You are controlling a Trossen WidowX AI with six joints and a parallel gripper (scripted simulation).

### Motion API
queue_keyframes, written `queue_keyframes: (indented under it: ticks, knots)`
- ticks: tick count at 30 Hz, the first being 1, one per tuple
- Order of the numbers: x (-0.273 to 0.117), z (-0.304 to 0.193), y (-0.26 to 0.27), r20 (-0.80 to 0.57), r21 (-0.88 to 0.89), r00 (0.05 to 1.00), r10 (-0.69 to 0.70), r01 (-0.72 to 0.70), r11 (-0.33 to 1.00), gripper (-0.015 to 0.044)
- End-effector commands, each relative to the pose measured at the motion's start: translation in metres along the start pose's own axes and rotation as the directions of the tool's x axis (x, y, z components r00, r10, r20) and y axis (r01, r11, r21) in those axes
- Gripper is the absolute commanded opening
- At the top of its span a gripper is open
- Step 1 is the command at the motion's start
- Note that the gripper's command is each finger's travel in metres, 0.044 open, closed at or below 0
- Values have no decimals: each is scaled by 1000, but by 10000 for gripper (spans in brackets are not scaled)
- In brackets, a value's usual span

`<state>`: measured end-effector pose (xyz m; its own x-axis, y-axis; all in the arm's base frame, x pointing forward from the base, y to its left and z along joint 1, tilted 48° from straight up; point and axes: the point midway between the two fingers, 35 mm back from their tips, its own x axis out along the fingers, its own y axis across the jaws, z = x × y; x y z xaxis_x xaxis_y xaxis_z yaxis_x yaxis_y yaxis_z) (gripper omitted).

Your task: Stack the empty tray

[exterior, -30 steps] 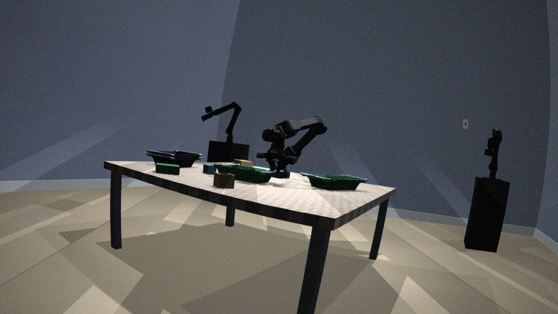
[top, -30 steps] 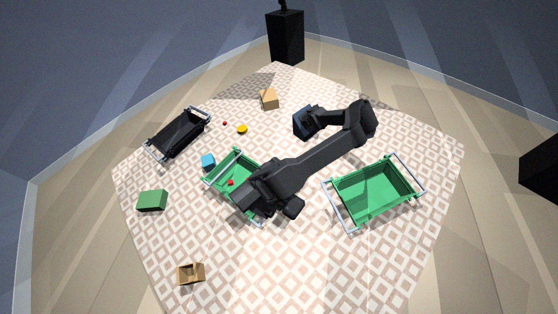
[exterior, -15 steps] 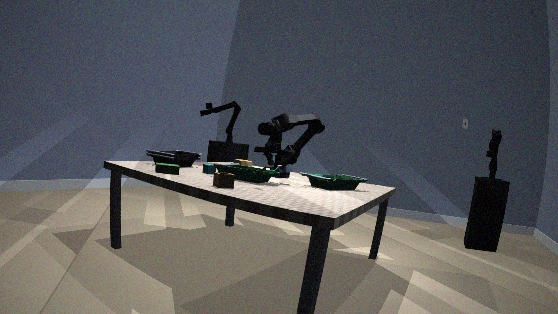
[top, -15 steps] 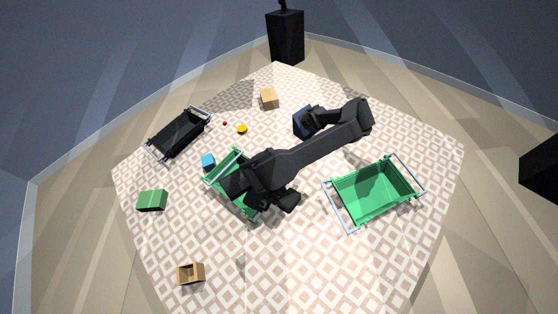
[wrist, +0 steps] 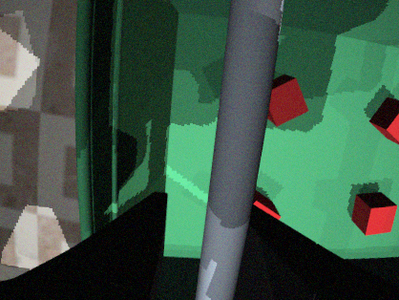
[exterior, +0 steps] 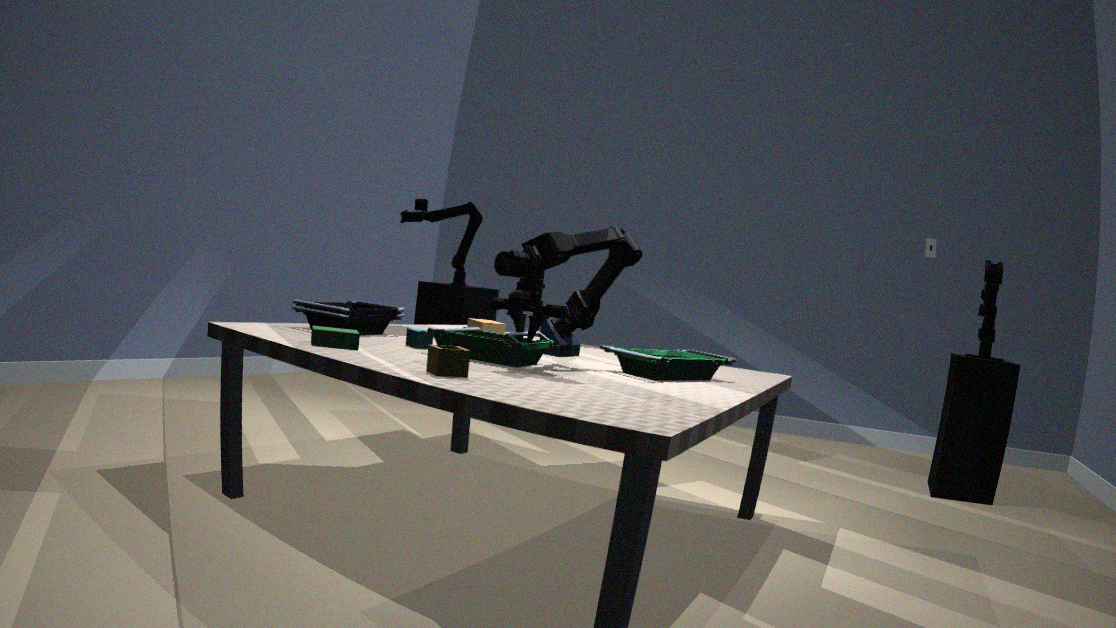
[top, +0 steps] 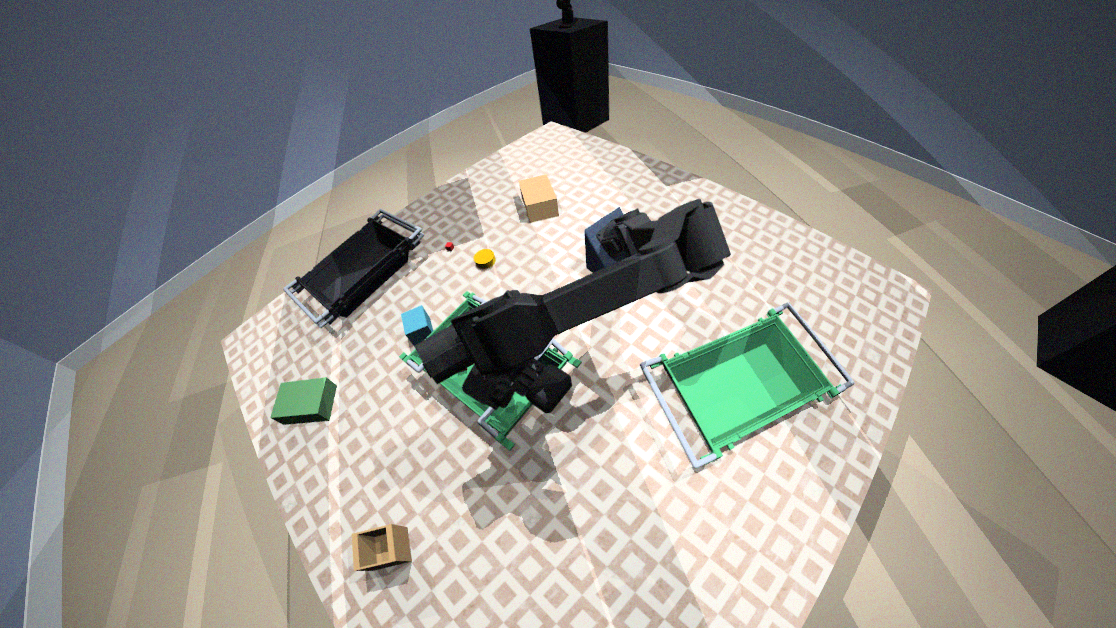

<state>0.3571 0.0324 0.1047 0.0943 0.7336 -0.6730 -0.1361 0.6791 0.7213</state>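
Note:
The loaded green tray (top: 511, 417) (exterior: 499, 353) (wrist: 191, 148) stands mid-table with several red blocks (wrist: 288, 100) on its floor. Its left bar (top: 414, 365) lies in over the tray, its middle hidden by the arm. Its right bar (wrist: 241, 96) (top: 486, 424) also lies inward, above the tray's inside near the right end. My gripper (wrist: 198, 208) (exterior: 527, 335) points down at the right bar, slightly open, one finger on each side; it does not look clamped. The empty green tray (top: 725, 398) (exterior: 671, 367) stands to the right in the top view, its bars out over its ends.
A black tray (top: 355, 265) (exterior: 351, 314) stands at the left. A blue cube (top: 415, 321) is close beside the loaded tray. Also there are a green block (top: 304, 399), an open tan box (top: 380, 548), an orange block (top: 538, 196), a yellow disc (top: 483, 258) and a tiny red block (top: 449, 246).

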Motion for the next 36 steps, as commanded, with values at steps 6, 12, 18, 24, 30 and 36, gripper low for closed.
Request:
queue_keyframes:
  ticks: [6,12,18,24,30,36]
  knots:
    - [-16,1,-4,6,-2,1000,0,0,1000,90]
    - [-40,-1,0,6,-2,1000,1,-1,1000,90]
    - [-32,-1,-1,2,0,1000,-1,1,1000,90]
    - [-32,-1,-1,2,0,1000,-1,1,1000,90]
    - [-32,-1,-1,2,0,1000,-1,1,1000,90]
    - [-32,-1,-1,2,0,1000,-1,1,1000,64]
